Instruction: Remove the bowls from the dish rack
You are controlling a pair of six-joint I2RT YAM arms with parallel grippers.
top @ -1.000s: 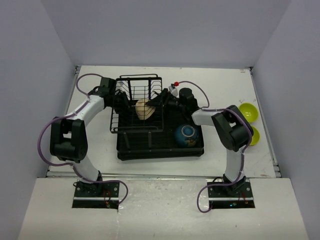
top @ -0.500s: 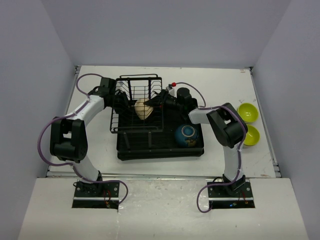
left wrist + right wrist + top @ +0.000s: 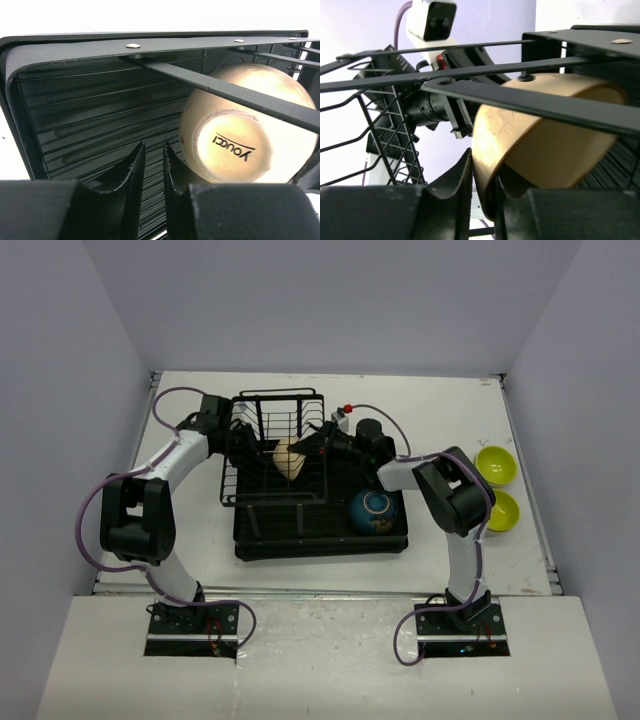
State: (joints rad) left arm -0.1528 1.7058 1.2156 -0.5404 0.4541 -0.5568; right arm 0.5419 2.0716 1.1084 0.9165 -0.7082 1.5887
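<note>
Right gripper (image 3: 484, 171) pinches the tan bowl (image 3: 547, 145) by its rim in the rack (image 3: 300, 397) by the far edge (left gripper (image 3: 153, 156) nearly clenched, empty); next, lift clear of the crossbar (image 3: 530, 102).

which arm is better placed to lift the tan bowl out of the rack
Right. The right fingers clasp the bowl by its rim inside the rack. The left fingers sit nearly shut beside its base, holding nothing.
</note>
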